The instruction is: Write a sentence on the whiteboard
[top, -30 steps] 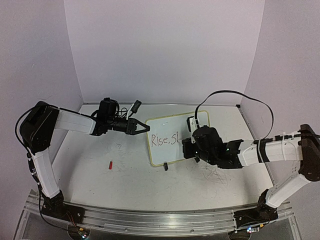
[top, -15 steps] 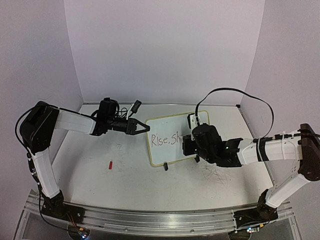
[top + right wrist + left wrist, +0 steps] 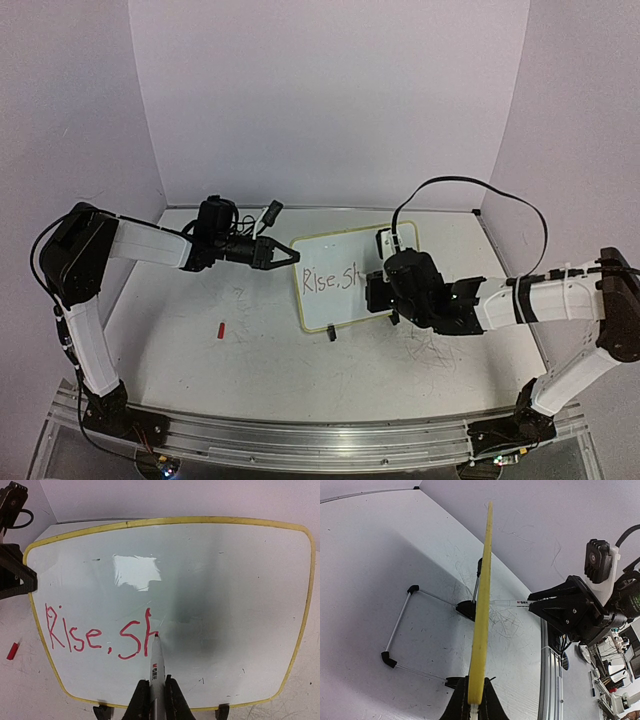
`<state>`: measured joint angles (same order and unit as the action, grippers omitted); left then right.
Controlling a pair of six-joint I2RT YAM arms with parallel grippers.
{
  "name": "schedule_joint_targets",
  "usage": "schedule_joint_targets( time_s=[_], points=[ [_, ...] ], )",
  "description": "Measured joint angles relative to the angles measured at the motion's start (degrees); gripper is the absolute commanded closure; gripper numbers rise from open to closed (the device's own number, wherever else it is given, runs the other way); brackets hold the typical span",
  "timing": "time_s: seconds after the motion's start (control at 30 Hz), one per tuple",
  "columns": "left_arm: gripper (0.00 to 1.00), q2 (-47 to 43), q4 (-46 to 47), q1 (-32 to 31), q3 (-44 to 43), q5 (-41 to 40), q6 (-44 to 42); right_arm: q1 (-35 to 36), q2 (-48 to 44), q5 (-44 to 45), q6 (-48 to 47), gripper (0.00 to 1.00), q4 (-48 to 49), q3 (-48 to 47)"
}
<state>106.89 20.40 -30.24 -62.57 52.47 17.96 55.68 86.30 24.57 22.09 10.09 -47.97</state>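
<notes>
Since a second ago the red sentence (image 3: 331, 279) has been lengthened from "Rise, S" to "Rise, Sh", and the right gripper (image 3: 392, 292) has been shifted slightly along the whiteboard (image 3: 345, 250). A marker (image 3: 156, 667) is pinched between the right gripper's fingers, with its red tip pressed to the whiteboard at the last letter. The whiteboard's yellow rim is clamped at one end by the left gripper (image 3: 287, 256). A small red piece (image 3: 221, 329) is seen well apart from the whiteboard, beyond that clamped end.

red handwriting (image 3: 93, 638) on whiteboard (image 3: 225, 580) reads "rise, sh"; red print on marker (image 3: 156, 672) barrel illegible
</notes>
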Motion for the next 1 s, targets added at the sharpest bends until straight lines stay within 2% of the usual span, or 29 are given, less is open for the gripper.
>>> schedule_joint_targets(
  time_s=[1.0],
  points=[
    [1.00,-0.02,-0.07,0.00,0.00,-0.06,-0.07,0.40,-0.76,-1.56,2.76,1.00,-0.52,2.73]
  ],
)
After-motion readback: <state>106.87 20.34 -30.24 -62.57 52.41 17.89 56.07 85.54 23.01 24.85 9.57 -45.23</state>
